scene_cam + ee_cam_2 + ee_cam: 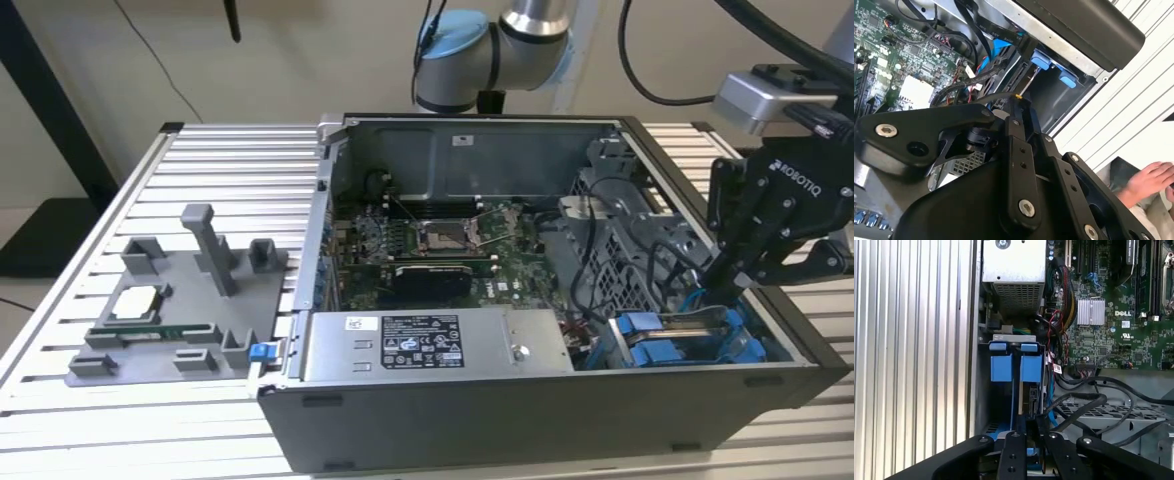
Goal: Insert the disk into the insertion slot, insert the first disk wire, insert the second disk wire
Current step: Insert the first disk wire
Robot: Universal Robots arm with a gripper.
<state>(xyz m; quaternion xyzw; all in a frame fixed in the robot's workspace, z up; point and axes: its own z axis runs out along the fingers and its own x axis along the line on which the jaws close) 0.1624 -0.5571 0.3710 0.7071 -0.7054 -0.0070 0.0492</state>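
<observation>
my pincer [718, 290] hangs past the end of the grey power-supply box [427, 345], on the exterior view's right of it, and reaches down into the corner of the open computer case [534, 420]. its fingers [1015, 440] are drawn together, tips all but meeting. whether anything is nipped between them i cannot tell.

right under the tips is the disk [1031, 371], standing on edge in its blue carrier inside the insertion slot [1006, 338], the sheet-metal bay just beside the power-supply box's end. a second blue carrier [1000, 367] stands alongside the disk, on the side nearer the case wall. black cables [1089, 401] loop near the bay on its other side, and a thin blue cable [1050, 390] runs along the disk's carrier.

beyond the power-supply box, deeper in the case, lies the green motherboard [461, 262] with its square processor socket [442, 236]. on the exterior view's left of the power-supply box, outside the case, a grey fixture tray [174, 320] rests on the slatted table [227, 150]. in the second wrist view a person's hand [1150, 181] shows outside the case, well apart from my pincer.
</observation>
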